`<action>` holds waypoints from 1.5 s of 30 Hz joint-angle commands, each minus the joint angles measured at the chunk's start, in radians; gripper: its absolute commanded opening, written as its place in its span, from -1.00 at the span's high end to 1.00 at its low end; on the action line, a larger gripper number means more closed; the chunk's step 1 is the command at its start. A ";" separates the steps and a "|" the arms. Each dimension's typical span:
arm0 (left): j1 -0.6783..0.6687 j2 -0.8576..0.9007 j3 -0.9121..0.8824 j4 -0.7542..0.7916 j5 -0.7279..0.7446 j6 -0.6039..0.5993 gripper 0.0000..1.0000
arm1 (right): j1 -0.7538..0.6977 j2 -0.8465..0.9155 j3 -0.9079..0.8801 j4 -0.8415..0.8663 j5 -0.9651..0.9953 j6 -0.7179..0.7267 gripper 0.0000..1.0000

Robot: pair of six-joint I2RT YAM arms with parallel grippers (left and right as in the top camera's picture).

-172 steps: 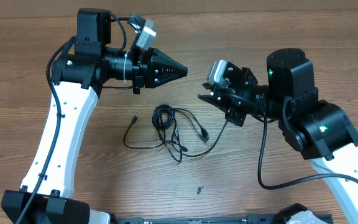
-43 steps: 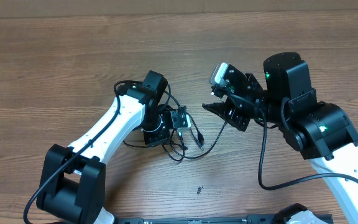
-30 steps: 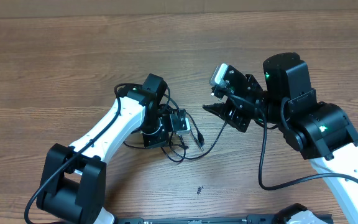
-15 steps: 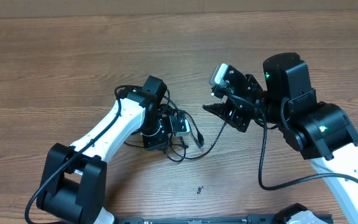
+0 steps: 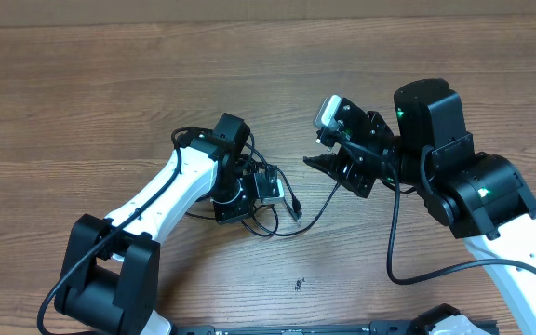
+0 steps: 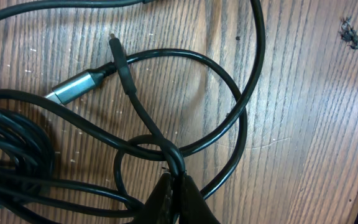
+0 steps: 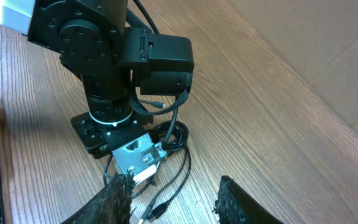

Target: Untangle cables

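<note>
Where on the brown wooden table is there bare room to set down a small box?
The far strip of the brown wooden table behind both arms is bare, as is the near patch around the dark speck. It is crowded at the centre: the black cable tangle, left gripper closed on it, open right gripper beside.

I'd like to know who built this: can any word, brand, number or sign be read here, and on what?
None can be read: the cables, the silver plug, the table and the white wrist camera show no legible lettering.
</note>
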 commanded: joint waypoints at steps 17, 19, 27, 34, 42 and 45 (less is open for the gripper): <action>-0.006 0.006 0.612 -0.273 0.140 -0.468 0.92 | -0.002 0.001 0.003 -0.002 -0.001 0.004 0.12; -0.006 0.006 0.649 -0.272 0.177 -0.470 0.92 | -0.002 0.001 0.003 -0.002 -0.001 0.004 0.12; -0.006 0.006 0.715 -0.319 0.405 -0.406 0.91 | -0.002 0.001 0.003 -0.001 0.000 0.003 0.12; -0.003 0.003 0.789 -0.444 0.615 -0.246 0.92 | -0.002 0.001 0.003 0.000 0.026 -0.005 0.10; 0.002 0.001 0.883 -0.449 0.743 -0.246 0.92 | -0.002 0.001 0.003 -0.001 0.026 -0.008 -0.10; 0.002 0.001 0.892 -0.447 0.740 -0.246 0.91 | -0.002 0.001 0.003 -0.001 0.026 -0.008 -0.11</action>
